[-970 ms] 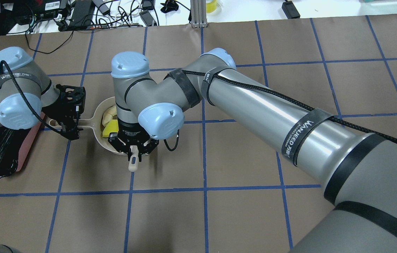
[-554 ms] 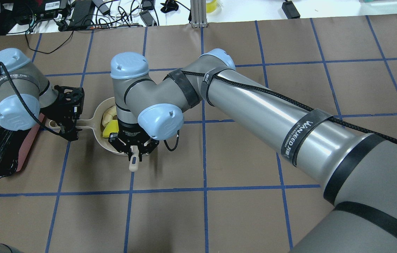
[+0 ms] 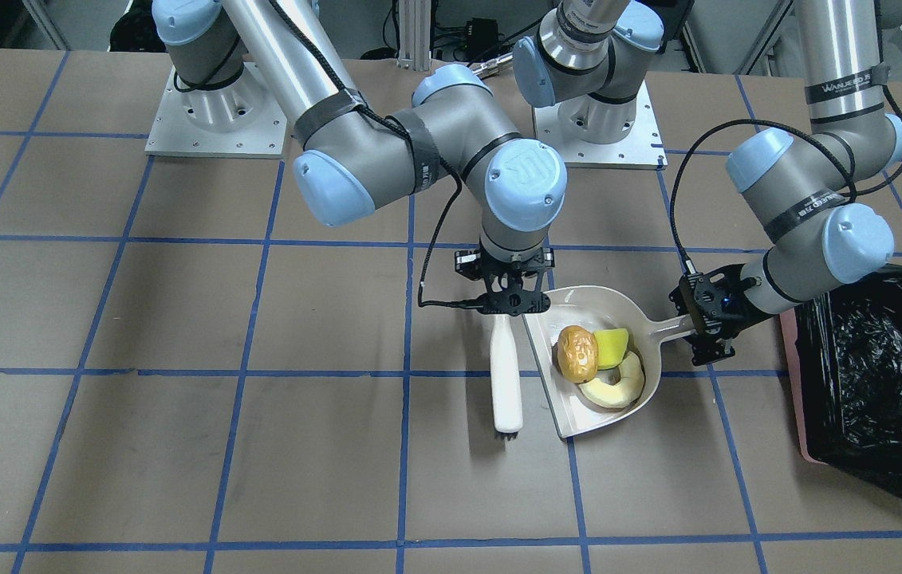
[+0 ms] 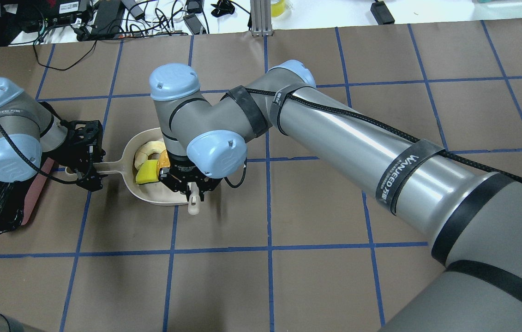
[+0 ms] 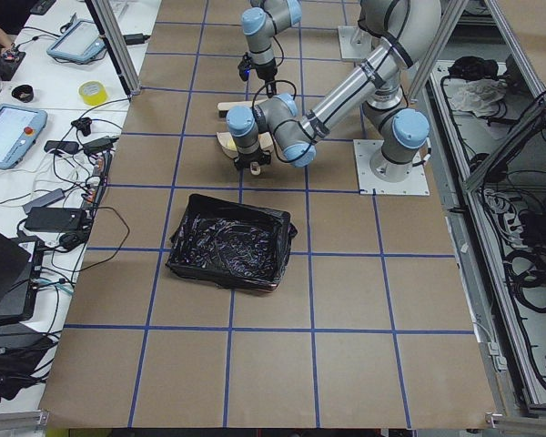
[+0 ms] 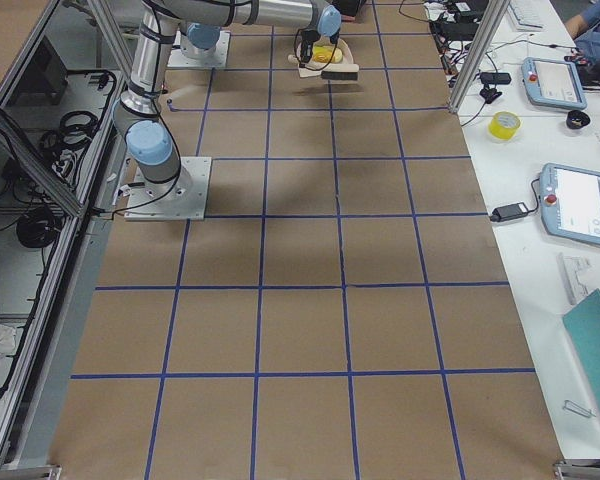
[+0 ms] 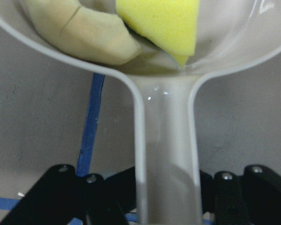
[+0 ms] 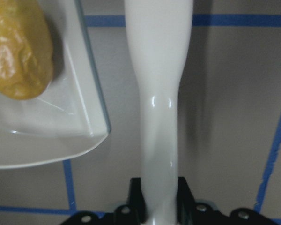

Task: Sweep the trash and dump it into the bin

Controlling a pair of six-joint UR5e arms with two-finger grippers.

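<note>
Over at the pan [image 3: 578, 418], potato [image 3: 577, 353], wedge [image 3: 612, 344] and melon slice [image 3: 614, 389] all sit inside. Its handle is clamped in the left gripper [image 3: 696, 323], and the right gripper [image 3: 508, 307] is closed round the brush [image 3: 507, 375], just beside the pan's lip. Front view: bin [image 3: 873, 375] sits at 3 o'clock from the pan, handle pointing that way — so dumping looks like the left arm's job, it's nearer.
</note>
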